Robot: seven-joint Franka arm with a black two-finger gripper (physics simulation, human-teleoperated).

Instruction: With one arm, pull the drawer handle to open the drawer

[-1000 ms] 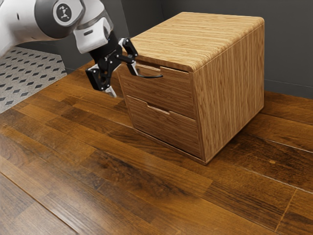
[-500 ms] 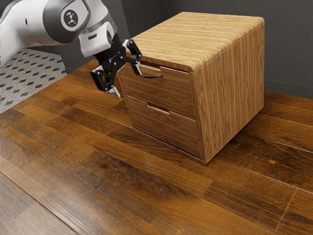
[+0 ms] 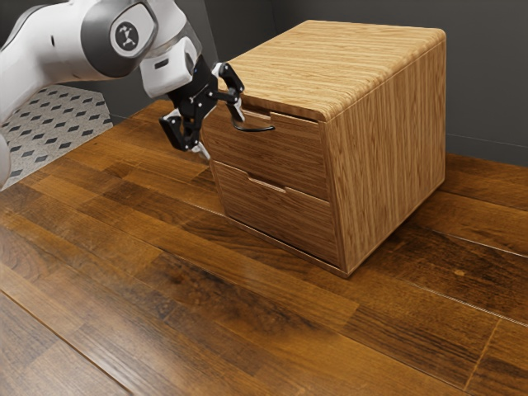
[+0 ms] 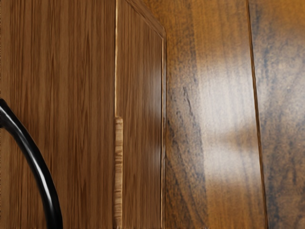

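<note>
A light wooden cabinet (image 3: 388, 140) with two drawers stands on the floor. The top drawer (image 3: 280, 153) lies flush with the cabinet front and carries a black curved handle (image 3: 254, 129). My gripper (image 3: 219, 124) is open at the handle's end toward the exterior view's left, its fingers spread wide, one above and one below. Neither finger visibly clamps the bar. In the wrist view the black handle (image 4: 35, 167) curves across the top drawer front (image 4: 62, 95), close under my hand.
The lower drawer (image 3: 276, 210) has a small notch in its top edge. Dark wood plank floor (image 3: 206, 297) spreads in front of the cabinet. A grey patterned mat (image 3: 41, 124) lies behind the arm at the exterior view's left.
My hand has moved toward the exterior view's right and slightly up, closing in on the top drawer's handle. The fingers stay spread. The drawer has not moved.
</note>
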